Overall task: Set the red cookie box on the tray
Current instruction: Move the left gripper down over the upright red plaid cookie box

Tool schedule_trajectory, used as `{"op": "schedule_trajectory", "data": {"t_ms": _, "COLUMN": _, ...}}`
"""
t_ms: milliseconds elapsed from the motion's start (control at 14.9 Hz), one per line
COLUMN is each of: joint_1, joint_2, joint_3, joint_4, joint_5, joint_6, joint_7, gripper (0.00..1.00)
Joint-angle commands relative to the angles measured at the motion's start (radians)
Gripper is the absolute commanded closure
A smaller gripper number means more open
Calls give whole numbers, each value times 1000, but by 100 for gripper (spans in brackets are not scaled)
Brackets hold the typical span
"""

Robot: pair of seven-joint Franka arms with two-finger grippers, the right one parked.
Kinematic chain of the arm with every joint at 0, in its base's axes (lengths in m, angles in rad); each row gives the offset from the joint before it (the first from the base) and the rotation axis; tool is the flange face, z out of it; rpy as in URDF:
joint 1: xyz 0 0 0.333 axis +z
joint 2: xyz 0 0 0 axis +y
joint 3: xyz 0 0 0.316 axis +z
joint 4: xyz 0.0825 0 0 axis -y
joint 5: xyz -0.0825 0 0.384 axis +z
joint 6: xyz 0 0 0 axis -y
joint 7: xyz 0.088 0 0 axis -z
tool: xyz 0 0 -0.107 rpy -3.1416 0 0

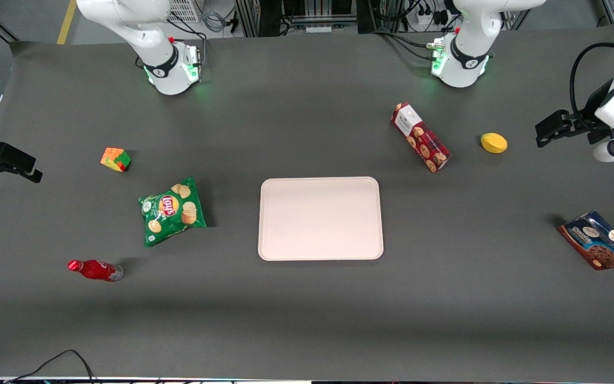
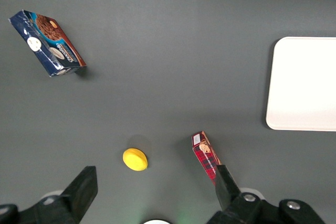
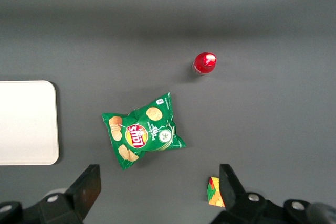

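Note:
The red cookie box [image 1: 420, 137] lies flat on the dark table, farther from the front camera than the tray [image 1: 320, 218], its white label at the farther end. It also shows in the left wrist view [image 2: 205, 156], where the tray [image 2: 303, 83] is partly in view. My left gripper [image 1: 555, 128] hangs high over the working arm's end of the table, well apart from the box. In the wrist view the gripper [image 2: 156, 190] is open and empty, its fingers [image 2: 84, 188] wide apart above the table.
A yellow round object [image 1: 493, 143] lies beside the box toward the working arm's end. A blue cookie box [image 1: 598, 240] lies nearer the front camera. Toward the parked arm's end lie a green chips bag [image 1: 171, 210], a red bottle [image 1: 94, 270] and a colour cube [image 1: 115, 159].

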Motion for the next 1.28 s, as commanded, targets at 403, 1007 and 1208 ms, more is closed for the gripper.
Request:
{"op": "schedule_trajectory", "data": {"t_ms": 403, "joint_1": 4, "joint_2": -8, "joint_3": -3, "joint_4": -81, "joint_5": -40, "joint_6": 31, "joint_7": -208, "gripper": 0}}
{"op": "schedule_trajectory", "data": {"t_ms": 1007, "joint_1": 4, "joint_2": -172, "joint_3": -53, "joint_4": -533, "joint_5": -124, "joint_6": 312, "joint_7": -485, "gripper": 0}}
{"op": "schedule_trajectory", "data": {"t_ms": 1208, "joint_1": 6, "joint_2": -232, "joint_3": -139, "joint_4": -697, "joint_5": -125, "joint_6": 455, "joint_7": -571, "gripper": 0}}
